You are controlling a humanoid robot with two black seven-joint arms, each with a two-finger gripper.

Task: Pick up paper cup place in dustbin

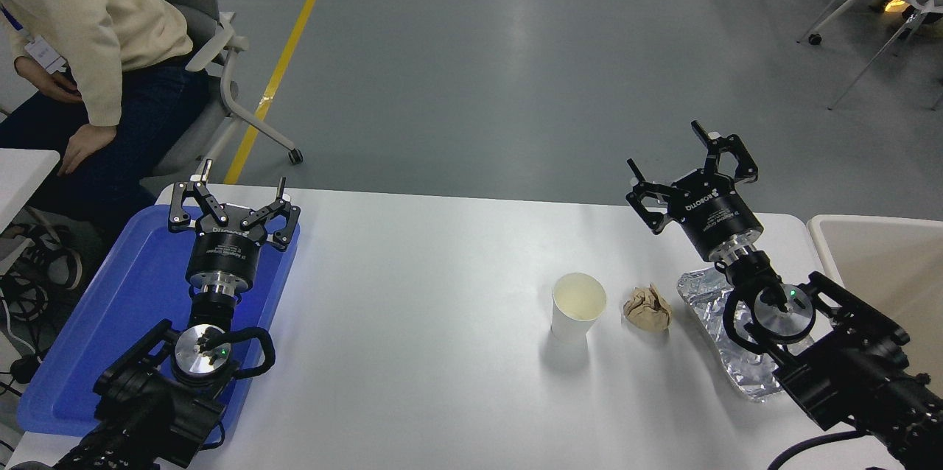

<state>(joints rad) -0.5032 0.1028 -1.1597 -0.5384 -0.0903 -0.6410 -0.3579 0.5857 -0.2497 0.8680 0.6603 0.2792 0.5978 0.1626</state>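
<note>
You have the paper cup [579, 314] standing upright on the white table [412, 323]; just right of it lies a crumpled tan paper ball [647, 308], then a foil tray [709, 308] partly under the right arm. Well left of the cup, the left gripper [237, 188] hangs fingers apart over a blue tray [125, 293]. Beyond the cup to the right, the right gripper [681, 153] is spread wide, marked ROBOTIQ. The dustbin [884, 264] sits far right

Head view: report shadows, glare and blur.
Head view: sharp throughout; the small white paper cup casts a soft shadow toward the camera on the white table; the crinkled silver foil tray glints; pale light streaks sheen the grey floor.
</note>
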